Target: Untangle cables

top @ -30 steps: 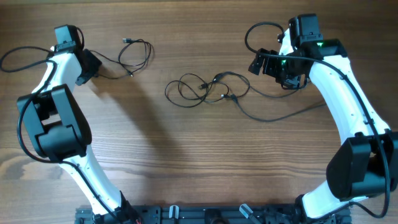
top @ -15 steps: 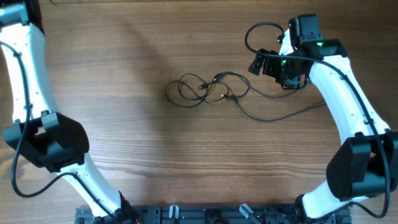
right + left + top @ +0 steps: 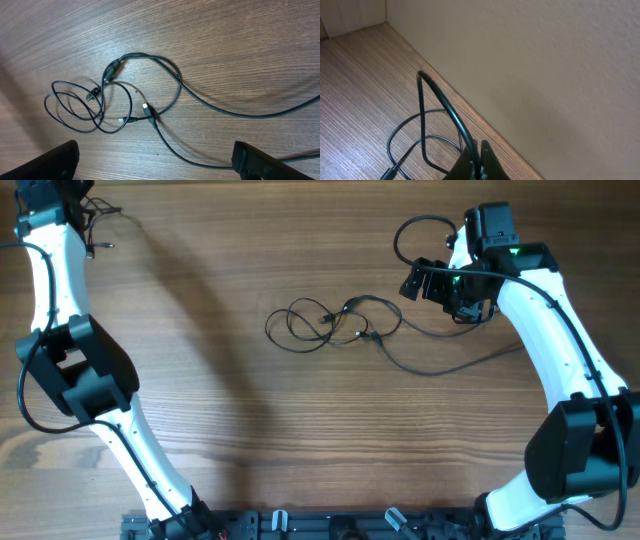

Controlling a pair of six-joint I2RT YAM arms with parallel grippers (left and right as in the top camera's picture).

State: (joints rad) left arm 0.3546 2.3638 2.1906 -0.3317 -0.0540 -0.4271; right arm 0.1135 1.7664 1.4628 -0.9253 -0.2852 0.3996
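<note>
Left gripper [image 3: 479, 162] pinches one cable [image 3: 442, 103] at the table's [image 3: 300, 440] far-left corner; we likely open the left gripper and let the cable go.

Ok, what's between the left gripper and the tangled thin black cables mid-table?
Overhead view: only bare wooden table between the left gripper and the tangled thin black cables.

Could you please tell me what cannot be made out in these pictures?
Left wrist: thin black looped cable, held in the shut left fingers, runs off the bottom edge.
Right wrist: open right fingers, bases cropped by the bottom edge.
Overhead: tangle of thin black cables, crossings too small.
</note>
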